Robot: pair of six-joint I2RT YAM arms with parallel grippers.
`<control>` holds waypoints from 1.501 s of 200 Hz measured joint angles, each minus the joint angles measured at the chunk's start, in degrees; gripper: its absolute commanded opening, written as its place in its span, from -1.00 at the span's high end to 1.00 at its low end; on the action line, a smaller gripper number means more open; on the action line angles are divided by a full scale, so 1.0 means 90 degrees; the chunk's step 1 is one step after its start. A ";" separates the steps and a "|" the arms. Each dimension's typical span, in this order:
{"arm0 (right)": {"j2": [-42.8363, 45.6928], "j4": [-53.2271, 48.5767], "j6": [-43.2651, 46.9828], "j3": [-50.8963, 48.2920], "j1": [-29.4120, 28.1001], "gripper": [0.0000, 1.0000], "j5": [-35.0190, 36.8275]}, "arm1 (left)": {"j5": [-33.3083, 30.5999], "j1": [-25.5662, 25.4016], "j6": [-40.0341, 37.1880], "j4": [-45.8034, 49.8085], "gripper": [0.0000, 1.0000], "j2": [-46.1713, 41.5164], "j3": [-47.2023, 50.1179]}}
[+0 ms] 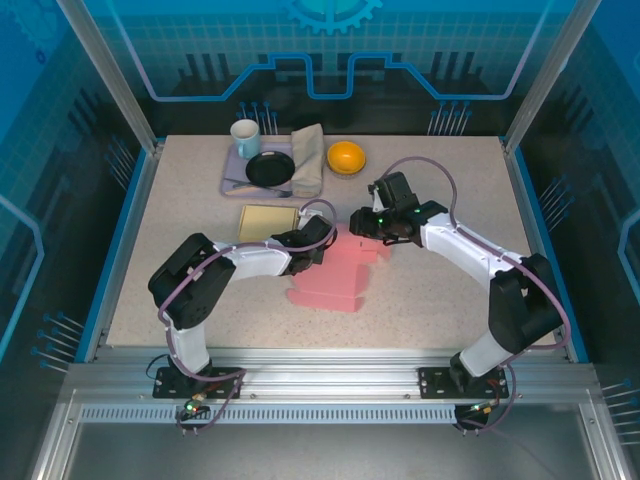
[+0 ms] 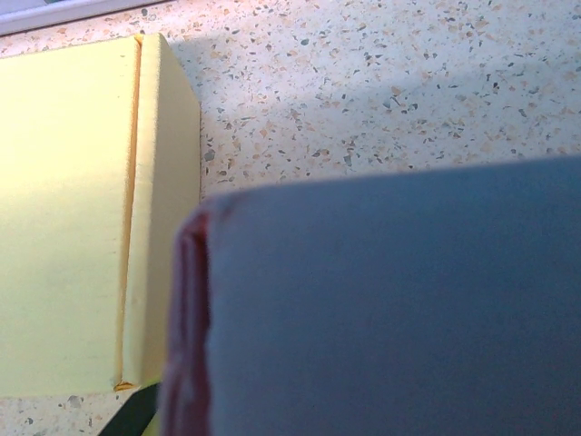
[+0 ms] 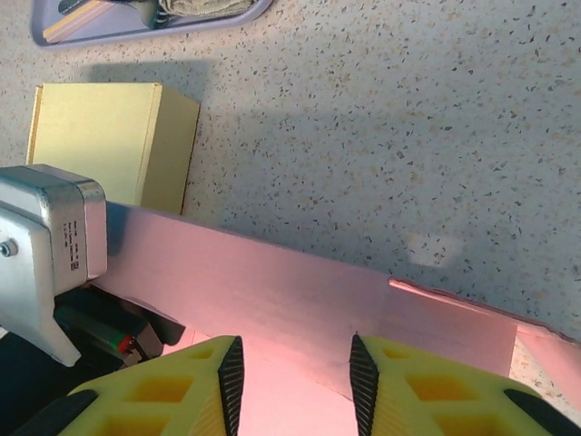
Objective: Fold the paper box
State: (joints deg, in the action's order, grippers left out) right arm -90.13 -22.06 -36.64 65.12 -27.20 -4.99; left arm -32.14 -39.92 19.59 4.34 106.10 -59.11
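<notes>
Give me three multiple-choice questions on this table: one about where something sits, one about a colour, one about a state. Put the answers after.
1. Where is the orange bowl relative to the lavender tray?
A. on it
B. beside it, to its right
C. in front of it, nearer the arm bases

2. What colour is the paper box lying between the two arms?
A. pink
B. green
C. white

3. How does the right gripper stand?
A. open
B. shut on the bowl
C. shut on the tray

Answers:
1. B, since the top view shows the bowl off the tray, just past its right edge.
2. A, since the sheet is pink in both the top and the right wrist views.
3. A, since its yellow fingers are apart, with pink paper showing through the gap.
</notes>
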 measured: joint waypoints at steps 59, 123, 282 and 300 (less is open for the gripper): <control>-0.0005 0.0095 -0.0270 -0.0415 0.0070 0.16 0.0141 | 0.0000 0.0000 0.0000 0.0000 1.00 0.0000 0.0000; -0.0155 0.0505 -0.0457 -0.0537 0.0070 0.16 -0.0206 | 0.0000 0.0000 0.0000 0.0015 1.00 0.0000 0.0000; -0.0136 0.0935 -0.0687 -0.0678 0.0124 0.34 -0.0425 | -0.0170 -0.0024 0.0007 0.0170 1.00 0.0002 -0.0078; 0.0107 0.0918 -0.0605 -0.0821 0.0141 0.35 -0.0335 | -0.0172 -0.0034 0.0007 0.0206 1.00 0.0002 -0.0097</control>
State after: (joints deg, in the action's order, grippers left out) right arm -89.17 -13.80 -42.09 57.74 -25.93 -8.01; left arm -33.69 -40.23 19.66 6.20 106.13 -59.99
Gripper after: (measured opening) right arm 0.329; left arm 0.099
